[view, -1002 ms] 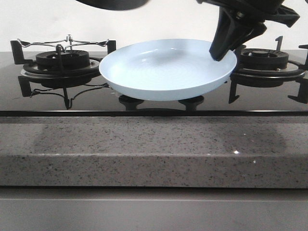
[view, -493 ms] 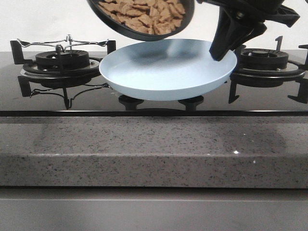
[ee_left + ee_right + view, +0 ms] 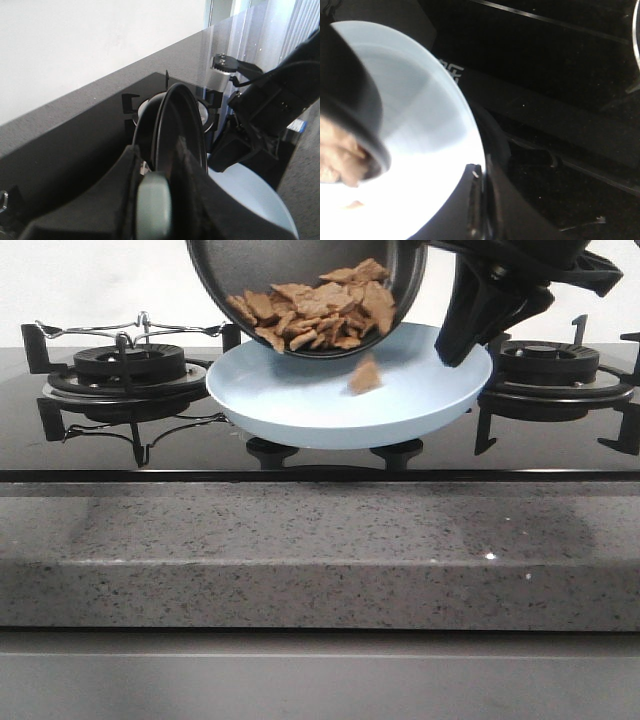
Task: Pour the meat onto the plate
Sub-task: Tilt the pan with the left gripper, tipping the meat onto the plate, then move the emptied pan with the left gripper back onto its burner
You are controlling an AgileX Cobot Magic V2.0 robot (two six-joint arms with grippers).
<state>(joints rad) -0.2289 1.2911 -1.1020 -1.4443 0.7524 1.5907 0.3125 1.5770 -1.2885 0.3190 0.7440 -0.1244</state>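
Observation:
The pale-blue plate (image 3: 345, 405) is held level above the stove between the two burners. My right gripper (image 3: 455, 352) is shut on its right rim; the right wrist view shows the fingers (image 3: 492, 205) clamped on the rim of the plate (image 3: 427, 150). A black frying pan (image 3: 300, 290) is tilted steeply over the plate, its tan-brown meat (image 3: 315, 305) piled at the lower edge. One piece (image 3: 365, 375) is falling onto the plate. My left gripper (image 3: 160, 192) is shut on the pan's grey-green handle (image 3: 154, 210), out of the front view.
A gas burner with black grate (image 3: 130, 370) stands at the left and another (image 3: 555, 370) at the right on the black glass hob (image 3: 300, 455). The speckled grey counter edge (image 3: 320, 550) runs across the front.
The pan has come down into view from the top and tilted steeply toward the plate. The meat slid to its lower edge and one piece is dropping. The plate and right gripper stayed put.

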